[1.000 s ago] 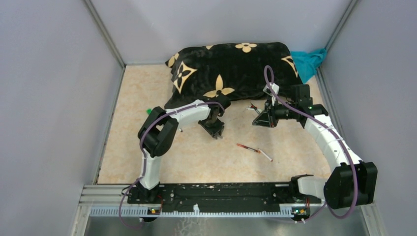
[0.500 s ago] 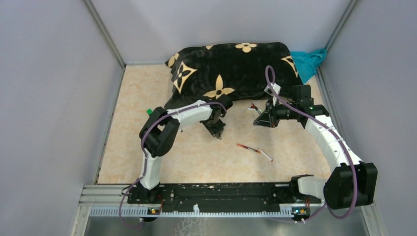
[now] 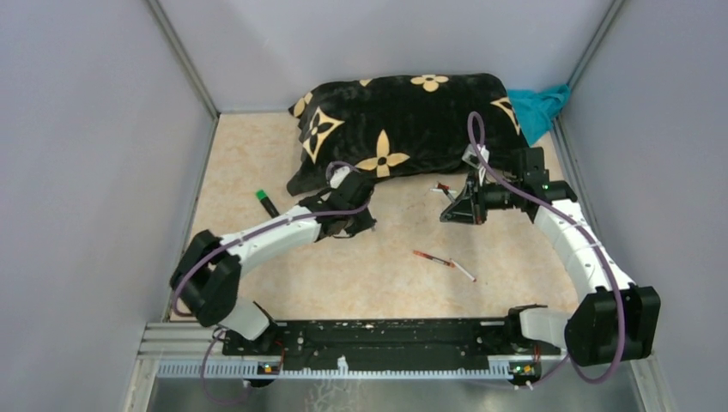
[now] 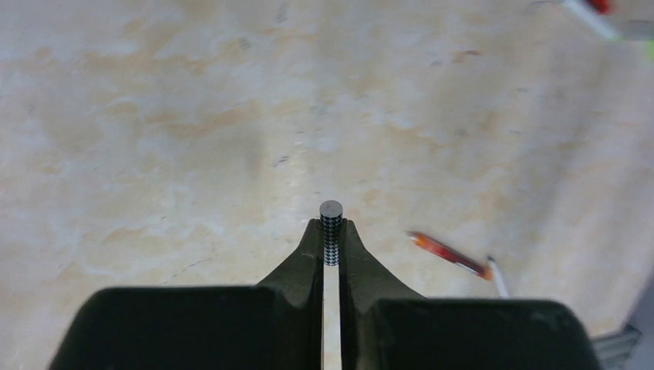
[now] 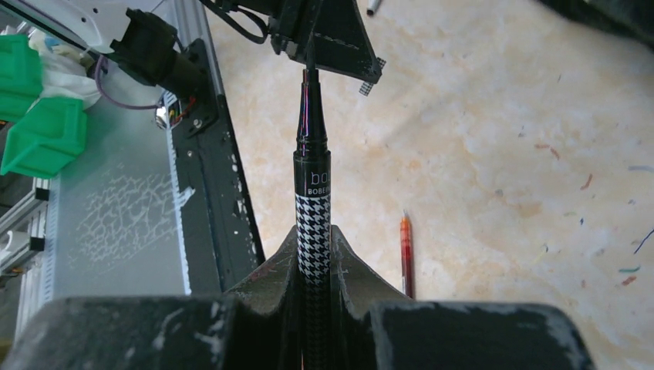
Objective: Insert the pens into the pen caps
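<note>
One beige table [image 3: 283,154] bears a black pillow [image 3: 403,120] at its far edge. Both arms reach towards the middle from opposite sides, their grippers well apart in the top view.

The right gripper [image 5: 314,254] is clamped on a black houndstooth pen [image 5: 312,177]. The barrel runs straight out past the fingertips, and its bare tip aims at the left gripper [image 4: 331,235] across the gap.

The left gripper is pinched on a houndstooth cap [image 4: 331,210]. The cap sits right at the fingertips and juts a little beyond them, its round end facing the wrist camera.

On the table between the grippers and nearer the bases lie a red pen [image 3: 432,258] and a white pen [image 3: 464,271], close together. A marker [image 3: 267,202] with a green end lies to the left, near the pillow's corner, apart from both grippers.
</note>
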`<action>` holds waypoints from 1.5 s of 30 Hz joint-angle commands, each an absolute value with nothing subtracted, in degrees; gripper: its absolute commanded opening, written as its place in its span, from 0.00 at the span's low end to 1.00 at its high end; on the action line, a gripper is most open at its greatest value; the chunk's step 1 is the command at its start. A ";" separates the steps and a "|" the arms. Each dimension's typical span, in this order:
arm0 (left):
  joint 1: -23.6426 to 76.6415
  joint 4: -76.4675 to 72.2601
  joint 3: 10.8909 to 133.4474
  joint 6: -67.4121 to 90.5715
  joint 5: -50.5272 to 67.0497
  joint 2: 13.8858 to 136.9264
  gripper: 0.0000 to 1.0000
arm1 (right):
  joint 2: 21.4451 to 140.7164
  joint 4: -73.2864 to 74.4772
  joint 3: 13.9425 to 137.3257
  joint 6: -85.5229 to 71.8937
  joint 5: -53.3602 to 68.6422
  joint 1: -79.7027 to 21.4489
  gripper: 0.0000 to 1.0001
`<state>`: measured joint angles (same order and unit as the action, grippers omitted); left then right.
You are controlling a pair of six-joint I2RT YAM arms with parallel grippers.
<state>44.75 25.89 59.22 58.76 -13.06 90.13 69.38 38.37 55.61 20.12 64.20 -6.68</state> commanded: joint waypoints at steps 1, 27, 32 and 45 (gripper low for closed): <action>44.74 8.32 54.21 48.44 -7.43 80.02 0.00 | 65.68 40.56 61.72 24.94 67.91 -6.24 0.00; 44.65 -50.95 51.88 48.33 15.06 67.82 0.00 | 52.24 -9.34 50.54 -22.67 63.09 -23.81 0.00; 44.65 -52.91 52.60 49.94 17.49 69.46 0.00 | 53.09 -12.50 50.71 -27.40 62.00 -24.01 0.00; 44.65 -58.40 52.80 52.21 20.06 72.51 0.00 | 54.33 -10.46 50.31 -27.78 60.17 -24.62 0.00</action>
<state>44.73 -54.92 50.98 51.64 17.91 72.25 53.82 -8.91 50.22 -26.89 61.10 -23.90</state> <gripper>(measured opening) 0.079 0.086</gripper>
